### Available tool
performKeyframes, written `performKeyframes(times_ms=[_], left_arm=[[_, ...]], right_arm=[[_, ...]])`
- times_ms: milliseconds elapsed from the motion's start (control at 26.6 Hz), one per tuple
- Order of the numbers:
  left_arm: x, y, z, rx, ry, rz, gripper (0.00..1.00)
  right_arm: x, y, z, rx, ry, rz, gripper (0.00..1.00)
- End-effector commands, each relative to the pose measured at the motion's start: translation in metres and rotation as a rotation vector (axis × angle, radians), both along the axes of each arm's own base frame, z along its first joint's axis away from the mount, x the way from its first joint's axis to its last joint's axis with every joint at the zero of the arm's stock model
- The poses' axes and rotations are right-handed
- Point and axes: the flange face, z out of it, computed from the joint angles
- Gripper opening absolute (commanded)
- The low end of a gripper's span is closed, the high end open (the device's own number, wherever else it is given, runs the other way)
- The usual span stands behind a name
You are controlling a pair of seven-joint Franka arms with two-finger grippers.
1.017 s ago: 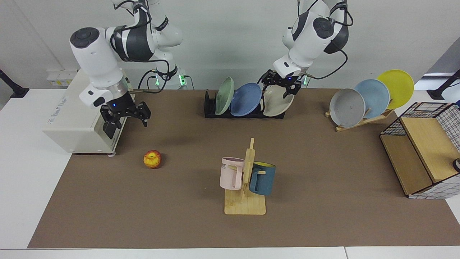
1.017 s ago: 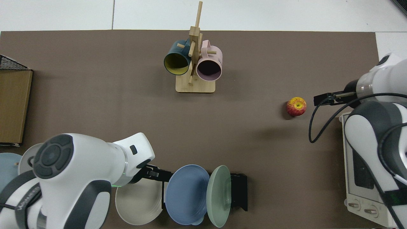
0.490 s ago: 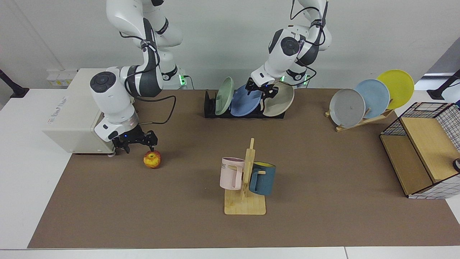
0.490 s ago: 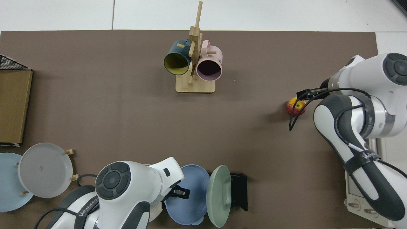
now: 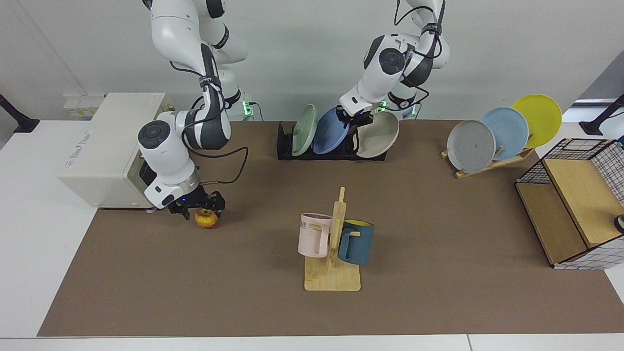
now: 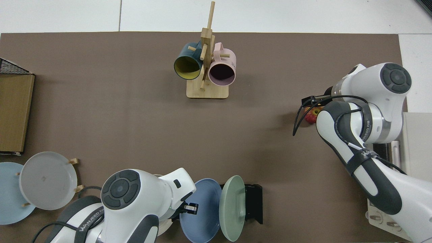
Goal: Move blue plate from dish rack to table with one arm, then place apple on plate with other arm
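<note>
Both arms are engaged at once. The left pincer (image 5: 355, 118) sits at the upper rim of the blue plate (image 5: 329, 134), which stands tilted in the middle slot of the dish rack (image 5: 285, 146) at the far edge of the desk (image 5: 438, 234). Whether its fingers are clamped on the rim or only astride it cannot be told from either view; from above the arm's own bulk covers the contact. The plate appears to be in the rack's slot, not yet lifted clear.

The right pincer (image 5: 201, 208) is low over the apple (image 5: 206, 219), near the white appliance (image 5: 105, 146), its fingers spread either side of the fruit's top. No firm closure is evident.

Risks noted:
- The green plate (image 5: 304, 129) and the beige plate (image 5: 377, 135) flank the blue plate closely. A lift that is not in line with the slot could drag either neighbour or tip the rack.
- A rim-only grip on a smooth matte plate may slip as the plate swings to horizontal.
- The apple is round and free on the mat; uneven finger contact could roll it away.
- In my judgement the apple arm is early: no plate is yet on the desk to receive it.
</note>
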Motion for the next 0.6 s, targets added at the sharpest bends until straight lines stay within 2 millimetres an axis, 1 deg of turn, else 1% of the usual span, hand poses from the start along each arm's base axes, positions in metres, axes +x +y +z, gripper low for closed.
performKeyframes(times_ms=[0, 75, 151, 264, 377, 490, 565], left_arm=[[0.01, 0.012, 0.034, 0.035, 0.003, -0.002, 0.0], [0.02, 0.021, 0.049, 0.05, -0.01, 0.002, 0.0], [0.031, 0.028, 0.059, 0.062, -0.029, 0.003, 0.0], [0.05, 0.04, 0.063, 0.069, -0.078, 0.029, 0.0], [0.074, 0.052, 0.062, 0.043, -0.138, 0.079, 0.0], [0.098, 0.064, 0.06, -0.012, -0.217, 0.071, 0.0], [0.109, 0.071, 0.061, -0.055, -0.231, 0.108, 0.0]], right_arm=[[-0.003, -0.003, -0.02, 0.004, -0.015, 0.002, 1.0], [-0.004, -0.005, -0.024, 0.003, -0.009, -0.001, 1.0], [-0.004, -0.006, -0.026, 0.003, -0.005, -0.003, 1.0], [-0.006, -0.006, -0.032, 0.002, 0.002, -0.003, 1.0], [-0.007, -0.006, -0.036, 0.0, 0.0, -0.004, 1.0], [-0.006, -0.007, -0.036, 0.0, -0.002, -0.006, 1.0], [-0.006, -0.005, -0.039, -0.001, 0.003, -0.003, 1.0]])
